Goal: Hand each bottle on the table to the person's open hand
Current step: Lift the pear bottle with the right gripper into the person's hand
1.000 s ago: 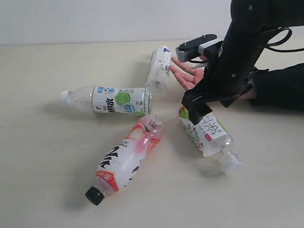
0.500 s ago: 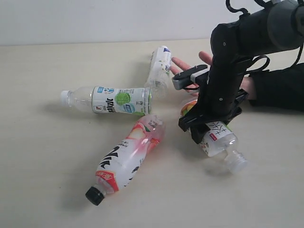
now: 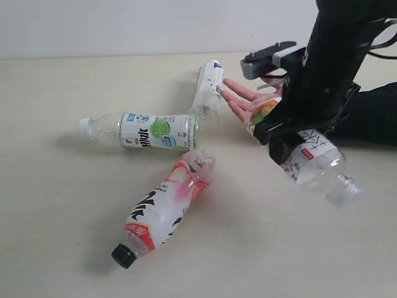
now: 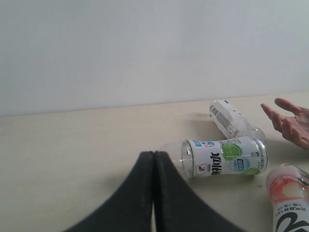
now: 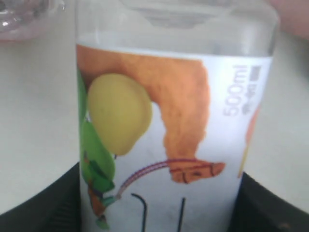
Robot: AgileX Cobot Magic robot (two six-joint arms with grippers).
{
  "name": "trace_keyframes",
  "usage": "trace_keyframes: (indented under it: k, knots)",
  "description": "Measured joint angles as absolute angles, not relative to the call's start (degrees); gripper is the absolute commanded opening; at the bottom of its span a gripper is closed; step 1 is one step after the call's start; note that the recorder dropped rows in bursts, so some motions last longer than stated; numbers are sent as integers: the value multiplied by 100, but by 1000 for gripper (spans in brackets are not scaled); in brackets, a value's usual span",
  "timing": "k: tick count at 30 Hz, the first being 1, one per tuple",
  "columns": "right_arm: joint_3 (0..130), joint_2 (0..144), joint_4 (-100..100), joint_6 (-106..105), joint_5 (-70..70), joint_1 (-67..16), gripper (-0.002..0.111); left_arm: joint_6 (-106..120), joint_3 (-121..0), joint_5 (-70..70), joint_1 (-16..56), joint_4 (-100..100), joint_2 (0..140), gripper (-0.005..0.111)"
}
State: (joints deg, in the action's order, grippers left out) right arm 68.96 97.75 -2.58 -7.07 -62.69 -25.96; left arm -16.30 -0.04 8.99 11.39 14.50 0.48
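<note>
Exterior: my right gripper (image 3: pixel 279 138) has lifted the orange-label bottle (image 3: pixel 313 166) off the tabletop (image 3: pixel 62 205). It's clamped firmly, base tipped toward the open hand (image 3: pixel 245 99) just beyond, so handover's close, with three more to go.

Left wrist: left gripper (image 4: pixel 153 155) closed on nothing, lime-label bottle (image 4: pixel 224 157) lying just ahead.

Right wrist: the label fills the frame, gripped on both sides.

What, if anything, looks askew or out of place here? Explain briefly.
Nothing is spilled or visibly damaged. No bottle stands upright: the lime-label bottle, pink bottle and far bottle lie sideways on the table, and the right gripper holds the fourth bottle tilted, cap end lowest, near the open hand.
</note>
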Motion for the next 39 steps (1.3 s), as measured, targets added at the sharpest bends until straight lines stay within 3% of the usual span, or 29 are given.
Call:
trace_keyframes:
  k: [7,19,39]
  knots:
    - [7907,9739,0,-172,-6355,-2385,0,-1630,-4,899,1139,1450,48,0]
    - [9474,11591,-442,370,-6571,-2063,0,-1630,-4,899,1139,1450,48,0]
    - [9941,12293,-146,645,-6980,-2053,0,-1630,-4,899,1139,1450,48,0]
